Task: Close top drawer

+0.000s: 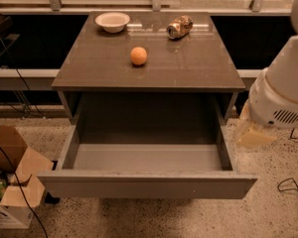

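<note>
The top drawer (pixel 146 184) is pulled far out from under the tabletop (pixel 104 71). It is a wide, deep grey box with a plain flat front panel, and its inside shows empty. My white arm (pixel 283 90) comes in from the right edge. My gripper (pixel 253 132) shows as a cream-coloured end piece hanging below the arm, just right of the drawer's right side wall and above the floor. It touches nothing that I can see.
On the tabletop lie an orange (pixel 138 55), a white bowl (pixel 112 21) at the back left and a crushed can (pixel 179 27) at the back right. An open cardboard box (pixel 12 182) sits on the floor at left. Cables (pixel 290 185) lie at right.
</note>
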Controlling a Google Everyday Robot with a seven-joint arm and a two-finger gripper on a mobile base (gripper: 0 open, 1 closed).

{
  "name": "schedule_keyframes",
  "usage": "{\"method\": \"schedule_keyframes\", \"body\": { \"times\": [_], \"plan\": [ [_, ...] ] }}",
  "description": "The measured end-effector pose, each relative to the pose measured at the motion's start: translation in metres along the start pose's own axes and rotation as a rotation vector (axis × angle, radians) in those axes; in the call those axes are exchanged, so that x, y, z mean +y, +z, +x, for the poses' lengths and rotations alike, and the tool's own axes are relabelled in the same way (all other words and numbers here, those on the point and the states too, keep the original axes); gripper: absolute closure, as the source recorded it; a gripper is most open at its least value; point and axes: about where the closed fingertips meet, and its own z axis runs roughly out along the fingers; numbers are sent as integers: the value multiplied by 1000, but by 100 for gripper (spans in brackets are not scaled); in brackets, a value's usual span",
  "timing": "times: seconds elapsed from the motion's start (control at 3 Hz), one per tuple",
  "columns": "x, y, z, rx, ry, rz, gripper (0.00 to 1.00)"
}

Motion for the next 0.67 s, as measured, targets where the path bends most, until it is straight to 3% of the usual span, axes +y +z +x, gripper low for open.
{"method": "schedule_keyframes", "body": {
  "times": [0.33,0.67],
  "plan": [
    [36,71,23,36,49,-122,100],
    [39,73,25,42,48,-130,100]
  ]
}}
